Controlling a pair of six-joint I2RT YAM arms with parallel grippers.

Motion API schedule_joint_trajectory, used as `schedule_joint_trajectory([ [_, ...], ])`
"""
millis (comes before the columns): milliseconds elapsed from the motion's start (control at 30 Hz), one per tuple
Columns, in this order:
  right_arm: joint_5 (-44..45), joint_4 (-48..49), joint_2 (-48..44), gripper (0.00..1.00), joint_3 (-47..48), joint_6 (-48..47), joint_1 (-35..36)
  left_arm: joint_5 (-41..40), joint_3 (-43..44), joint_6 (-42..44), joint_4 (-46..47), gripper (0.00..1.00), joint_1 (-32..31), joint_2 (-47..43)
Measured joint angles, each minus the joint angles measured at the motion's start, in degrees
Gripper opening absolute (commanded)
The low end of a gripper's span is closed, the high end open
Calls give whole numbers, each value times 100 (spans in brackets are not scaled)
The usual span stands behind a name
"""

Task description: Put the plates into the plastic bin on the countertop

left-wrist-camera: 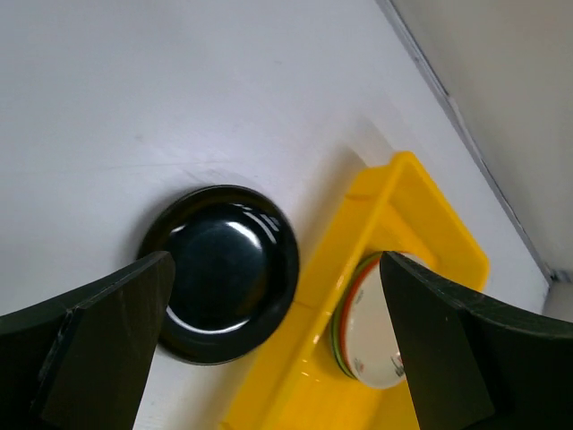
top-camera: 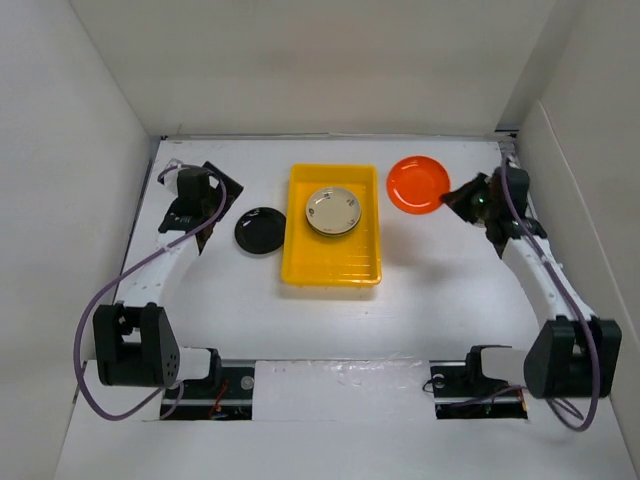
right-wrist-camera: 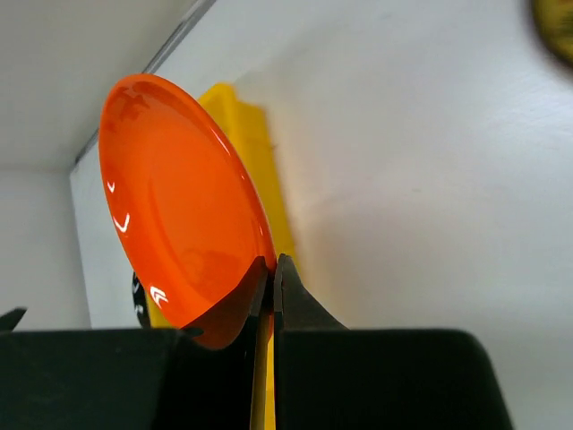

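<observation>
Right end effector point(right-wrist-camera: 271, 269): closed on the edge of the round, glossy orange plate point(right-wrist-camera: 179, 206), to the right of the bright yellow rectangular plastic bin point(top-camera: 300, 270), near its far corner.
Why held so: we judge that this thin pinch on the rim lets the orange plate hang tilted, so it can pass over the bin's raised wall.
Left end effector point(left-wrist-camera: 275, 269): fingers wide apart and holding nothing, left of the bin, above the round shiny black plate point(top-camera: 261, 230).
Black plate: flat on the white surface point(top-camera: 440, 290), just beside the bin's left wall, not yet inside.
Inside the bin: a stack of plates point(top-camera: 333, 211) in the far half, with a beige one on top.
In the way: only the bin's right wall stands between the orange plate and the stack.
</observation>
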Motion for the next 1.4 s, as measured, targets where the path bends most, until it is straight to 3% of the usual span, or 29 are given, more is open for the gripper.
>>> schedule_joint_trajectory([
  [267,-619,120,2660,0,1996,-503,1703,-678,-651,-490,-350,100,179,-573],
  [500,-879,83,3893,1,2824,-680,2164,-717,-1333,-564,-321,100,197,-688],
  [533,-901,79,3978,4,2907,-693,2203,-715,-1469,-562,-313,100,197,-688],
  [600,-929,74,4065,23,3005,-708,2251,-688,-1694,-549,-310,100,197,-691],
  [633,-946,76,4092,35,3047,-717,2271,-664,-1779,-540,-313,100,197,-691],
  [667,-960,79,4103,55,3093,-710,2291,-636,-1845,-516,-297,100,197,-691],
  [767,-1005,136,4100,69,3198,-737,2356,-498,-1976,-422,-133,100,197,-697],
  [800,-1003,157,4089,80,3224,-745,2382,-457,-2004,-389,-59,100,197,-697],
  [867,-999,160,4033,81,3233,-761,2430,-356,-2046,-341,105,100,197,-673],
  [900,-1003,155,3982,99,3233,-769,2452,-302,-2063,-315,208,100,197,-632],
  [1033,-914,146,3541,100,3152,-800,2559,-46,-2103,-227,568,98,197,-289],
  [1233,-833,192,2059,100,2645,-872,2848,240,-1985,-175,1134,94,186,485],
  [1400,-922,297,1147,99,2164,-911,2811,278,-1884,-221,1552,75,166,857],
])
